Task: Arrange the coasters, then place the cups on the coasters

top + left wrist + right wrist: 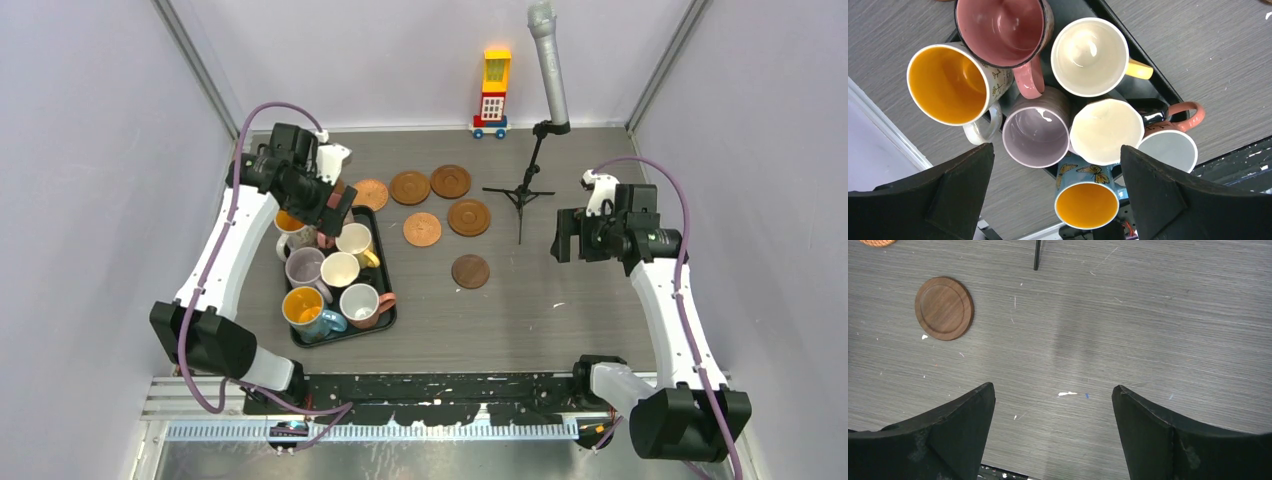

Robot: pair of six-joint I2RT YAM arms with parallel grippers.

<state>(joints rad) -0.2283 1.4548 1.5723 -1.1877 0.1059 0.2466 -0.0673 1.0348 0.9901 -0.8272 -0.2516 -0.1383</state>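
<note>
Several brown coasters lie flat on the table: a back row (410, 187), two in the middle (469, 217), and a darker coaster (471, 271) (944, 308) nearest the arms. The cups stand crowded in a black tray (345, 337) (1135, 87): white patterned with orange inside (948, 82), pink (1000, 27), yellow (1090, 55), lilac (1037, 130), black (1105, 131), patterned pink (1168, 150), blue with butterflies (1087, 204). My left gripper (325, 208) (1056, 150) hovers open above the tray's far end, holding nothing. My right gripper (565, 238) (1053, 386) hangs open over bare table, right of the dark coaster.
A microphone (548, 60) on a small black tripod (520, 195) stands between the coasters and my right arm; one tripod leg (1037, 255) shows in the right wrist view. A toy block tower (492, 90) sits at the back wall. Walls close in on both sides.
</note>
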